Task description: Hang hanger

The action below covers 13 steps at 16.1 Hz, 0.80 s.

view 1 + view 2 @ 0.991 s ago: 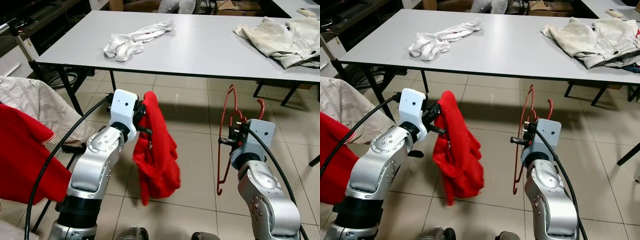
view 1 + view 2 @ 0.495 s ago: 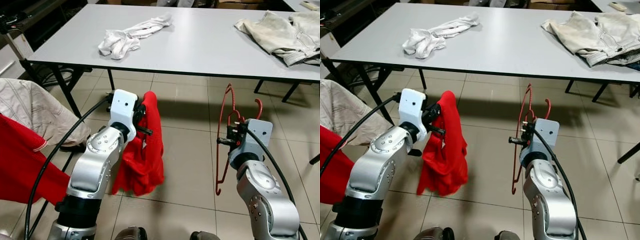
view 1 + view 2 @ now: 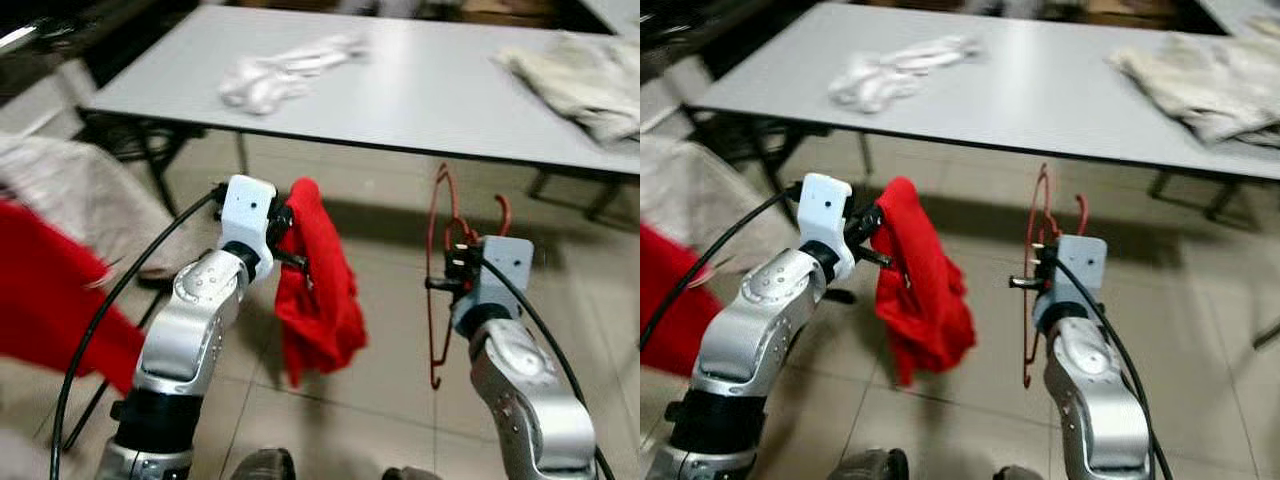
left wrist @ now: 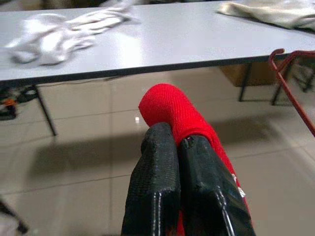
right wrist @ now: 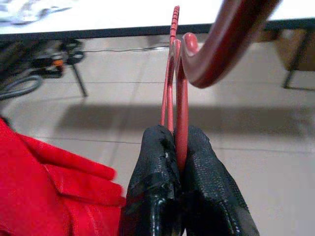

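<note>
The fingers of the left gripper [image 4: 179,147] are pressed together on a fold of a red shirt [image 3: 318,285], which bulges out just past the tips and hangs down from them in a loose bunch above the tiled floor [image 3: 390,410]. The fingers of the right gripper [image 5: 178,142] are clamped shut on the thin red wire of a hanger [image 3: 440,262], gripping it near the neck so that the hook [image 5: 231,39] curves up and over close to the wrist camera. In the head views the hanger hangs roughly upright in front of the right arm, its long side reaching down toward the floor, well apart from the red shirt held by the left arm. Both arms are raised in front of the body, the shirt on the robot's left and the hanger on its right.

Beyond them stands a grey counter [image 3: 420,95] on dark legs. A crumpled white cloth [image 3: 285,72] lies on its left part and a pale beige garment [image 3: 590,85] lies on its right part. At the far left of the head views more red fabric [image 3: 50,290] and a light-coloured garment [image 3: 80,190] are blurred.
</note>
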Available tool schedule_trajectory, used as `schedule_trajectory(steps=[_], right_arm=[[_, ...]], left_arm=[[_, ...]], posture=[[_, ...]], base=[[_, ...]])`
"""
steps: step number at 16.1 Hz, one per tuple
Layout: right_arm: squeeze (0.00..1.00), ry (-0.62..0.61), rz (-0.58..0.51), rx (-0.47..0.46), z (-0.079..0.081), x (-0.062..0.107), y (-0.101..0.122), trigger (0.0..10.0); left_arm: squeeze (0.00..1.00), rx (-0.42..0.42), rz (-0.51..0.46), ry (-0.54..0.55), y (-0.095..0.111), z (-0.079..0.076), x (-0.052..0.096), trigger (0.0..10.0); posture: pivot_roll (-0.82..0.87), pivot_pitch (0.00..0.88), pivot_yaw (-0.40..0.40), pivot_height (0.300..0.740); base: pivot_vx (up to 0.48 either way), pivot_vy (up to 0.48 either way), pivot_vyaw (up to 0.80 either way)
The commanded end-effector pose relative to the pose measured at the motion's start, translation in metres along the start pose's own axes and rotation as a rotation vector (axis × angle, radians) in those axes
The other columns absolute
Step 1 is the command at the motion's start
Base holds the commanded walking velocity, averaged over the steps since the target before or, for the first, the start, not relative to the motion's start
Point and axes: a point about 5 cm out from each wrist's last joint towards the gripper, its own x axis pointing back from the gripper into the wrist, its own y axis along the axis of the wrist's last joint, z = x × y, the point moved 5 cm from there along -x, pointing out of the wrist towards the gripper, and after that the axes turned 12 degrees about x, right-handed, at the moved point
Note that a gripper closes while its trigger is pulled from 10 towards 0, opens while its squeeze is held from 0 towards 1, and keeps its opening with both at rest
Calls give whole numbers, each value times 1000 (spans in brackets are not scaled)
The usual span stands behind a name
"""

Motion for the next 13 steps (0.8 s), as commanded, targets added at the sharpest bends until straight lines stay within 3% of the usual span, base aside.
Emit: schedule_trajectory(steps=[1, 10, 13], right_arm=[[0, -7, -14, -19, -2, 1, 4, 10000], [0, -2, -28, -12, -4, 0, 6, 10000], [0, 35, -37, 62, 4, -1, 8, 10000]], left_arm=[[0, -3, -39, -9, 12, -2, 1, 10000], [0, 4, -44, -8, 13, -2, -2, 10000], [0, 3, -45, -8, 13, -2, -1, 10000]], posture=[[-5, 41, 54, 740], [-9, 35, 52, 740], [-9, 35, 53, 740]], base=[[0, 0, 0], [0, 0, 0], [252, 0, 158]])
